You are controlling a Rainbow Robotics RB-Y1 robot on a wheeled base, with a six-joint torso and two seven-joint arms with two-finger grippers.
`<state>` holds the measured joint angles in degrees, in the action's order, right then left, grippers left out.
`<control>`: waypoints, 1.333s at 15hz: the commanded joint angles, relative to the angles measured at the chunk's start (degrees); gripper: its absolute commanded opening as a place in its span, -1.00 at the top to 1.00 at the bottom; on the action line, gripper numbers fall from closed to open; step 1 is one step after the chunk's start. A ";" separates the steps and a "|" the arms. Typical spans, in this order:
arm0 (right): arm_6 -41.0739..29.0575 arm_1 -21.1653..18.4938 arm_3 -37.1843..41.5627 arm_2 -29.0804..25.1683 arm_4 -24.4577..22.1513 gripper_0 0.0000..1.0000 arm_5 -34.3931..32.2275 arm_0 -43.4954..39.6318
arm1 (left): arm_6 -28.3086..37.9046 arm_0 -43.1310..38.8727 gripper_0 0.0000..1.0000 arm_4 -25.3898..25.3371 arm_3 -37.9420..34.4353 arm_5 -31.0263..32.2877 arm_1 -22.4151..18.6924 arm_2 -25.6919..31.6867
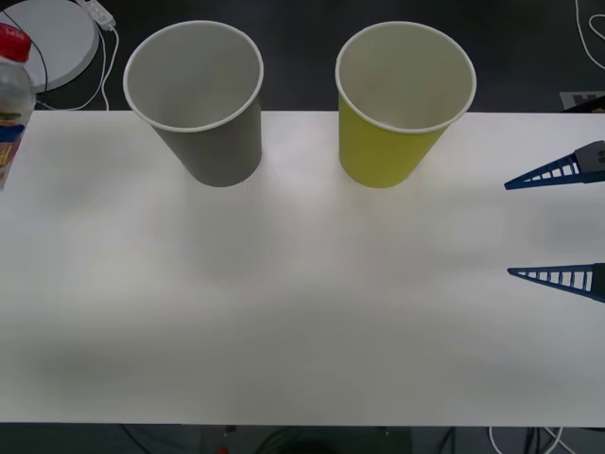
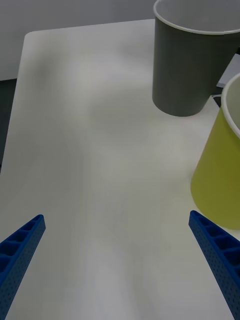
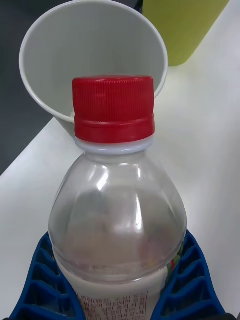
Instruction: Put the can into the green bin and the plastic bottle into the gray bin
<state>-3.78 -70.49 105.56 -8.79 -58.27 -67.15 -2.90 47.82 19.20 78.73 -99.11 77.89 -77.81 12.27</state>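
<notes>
Materials and surface finish

Plastic bottle (image 3: 117, 220): clear glossy plastic, ribbed red cap, printed label. Gray bin (image 1: 200, 104) and green bin (image 1: 397, 109) beside it: matt paper, smooth white inside. Table (image 1: 284, 303): smooth matt white. Left gripper (image 3: 120, 290) fingers: ribbed blue plastic.

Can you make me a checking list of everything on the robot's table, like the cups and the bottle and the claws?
Surface: white table, bare in the middle.
Job's things: gray bin and green bin upright side by side at the far edge; plastic bottle held up at the robot's left.
Clutter: nothing seen.
Grippers: left gripper jaws clamp the bottle; right gripper open over the table's right side.
Cables: white cable behind the table.
Surroundings: dark floor, white round disc.
</notes>
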 commanded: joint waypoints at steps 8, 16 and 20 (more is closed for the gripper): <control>0.00 0.00 0.00 0.00 0.00 -1.00 0.00 0.00 | 0.96 20.53 1.00 0.46 8.05 0.16 -0.32 -19.56; 0.00 0.00 0.00 0.00 0.00 -1.00 0.00 0.00 | 1.05 43.56 1.00 1.07 17.72 3.32 0.56 -40.48; 0.00 0.00 0.00 0.00 0.00 -1.00 0.00 0.00 | 0.96 51.64 1.00 1.34 23.78 3.32 4.42 -47.25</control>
<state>-3.78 -70.49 105.56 -8.79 -58.27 -67.15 -2.90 48.86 69.84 80.00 -76.29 81.22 -74.17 -34.13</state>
